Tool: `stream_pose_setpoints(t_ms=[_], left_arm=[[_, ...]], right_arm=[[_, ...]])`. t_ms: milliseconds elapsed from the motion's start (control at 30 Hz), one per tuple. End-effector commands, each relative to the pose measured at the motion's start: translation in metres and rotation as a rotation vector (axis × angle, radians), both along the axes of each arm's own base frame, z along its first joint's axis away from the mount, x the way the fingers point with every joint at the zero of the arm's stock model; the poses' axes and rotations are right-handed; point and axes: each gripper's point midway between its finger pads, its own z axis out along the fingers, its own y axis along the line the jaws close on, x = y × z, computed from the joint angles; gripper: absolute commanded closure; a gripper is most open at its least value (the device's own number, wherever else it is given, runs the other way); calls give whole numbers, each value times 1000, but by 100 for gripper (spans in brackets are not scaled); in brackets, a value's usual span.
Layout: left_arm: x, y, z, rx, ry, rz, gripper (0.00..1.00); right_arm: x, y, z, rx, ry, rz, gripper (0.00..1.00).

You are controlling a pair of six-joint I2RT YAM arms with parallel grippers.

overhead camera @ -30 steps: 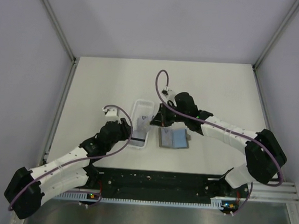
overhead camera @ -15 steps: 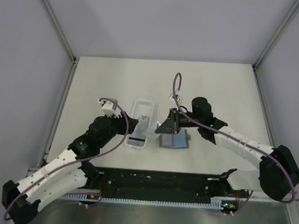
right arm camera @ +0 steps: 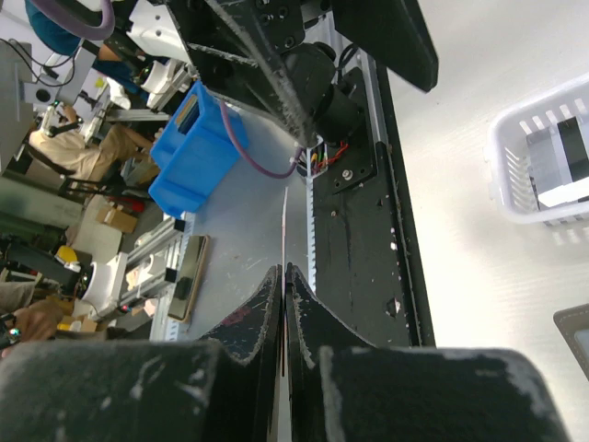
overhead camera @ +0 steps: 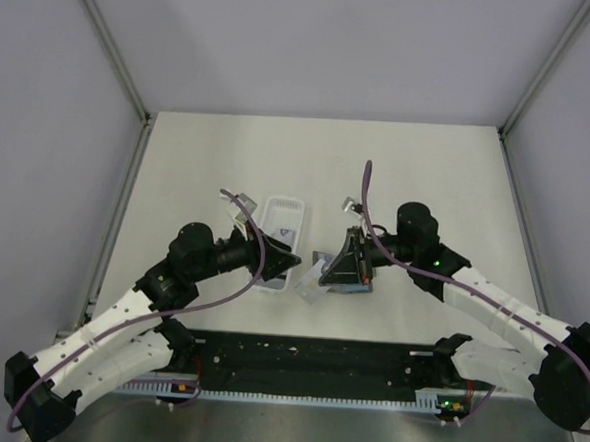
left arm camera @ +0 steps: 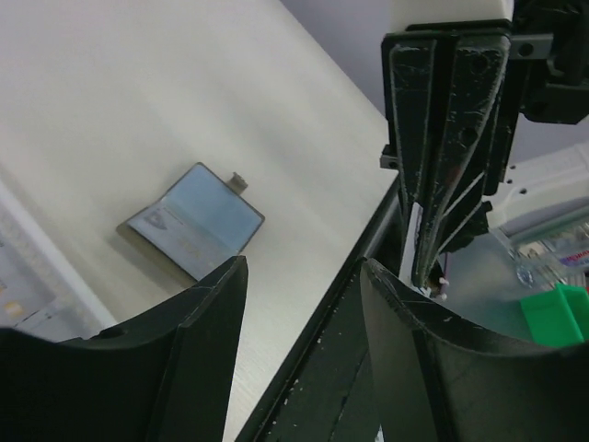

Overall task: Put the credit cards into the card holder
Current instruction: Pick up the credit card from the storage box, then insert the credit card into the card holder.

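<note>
Right wrist view: credit card [right arm camera: 284,230] pinched edge-on between the right jaws

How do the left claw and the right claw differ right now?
The left gripper is open with nothing between its fingers, while the right gripper is shut on a credit card held edgewise. In the top view the left gripper sits at the near end of the white tray, and the right gripper covers part of the card holder. Both are black, two-fingered and point toward each other.

Your overhead view is evenly bright with soft shadows; the desk [left arm camera: 138,83] streaks with motion blur in your left wrist view.
</note>
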Motion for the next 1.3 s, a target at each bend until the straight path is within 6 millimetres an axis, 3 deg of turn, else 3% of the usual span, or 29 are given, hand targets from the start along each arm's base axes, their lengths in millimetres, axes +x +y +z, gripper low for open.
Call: stream_pose_setpoints(t_ms=[0, 233, 467, 767, 833, 933, 1033, 1167, 1267], left_arm=[[-28, -21, 28, -95, -69, -217, 42], [-44, -29, 34, -113, -89, -324, 45], [-56, -36, 23, -94, -63, -408, 48], [-58, -46, 12, -87, -27, -442, 58], [-59, -48, 12, -90, -22, -451, 67], [-62, -51, 11, -95, -3, -474, 99], [-63, -53, 15, -116, 16, -485, 100], [-55, -53, 20, -133, 47, -432, 100], [-41, -50, 32, -150, 42, -336, 100]], right_arm=[[0, -3, 8, 7, -55, 9, 100], [2, -1, 9, 8, -48, 4, 100], [4, 0, 14, 22, -50, -5, 100], [2, 1, 23, 45, -53, -1, 100], [2, 0, 23, 46, -53, -3, 100], [3, 0, 26, 48, -51, -11, 100], [7, 0, 29, 43, -51, -49, 100], [25, -5, 39, 10, -93, -202, 68], [76, -33, 35, -106, -122, -605, 53]])
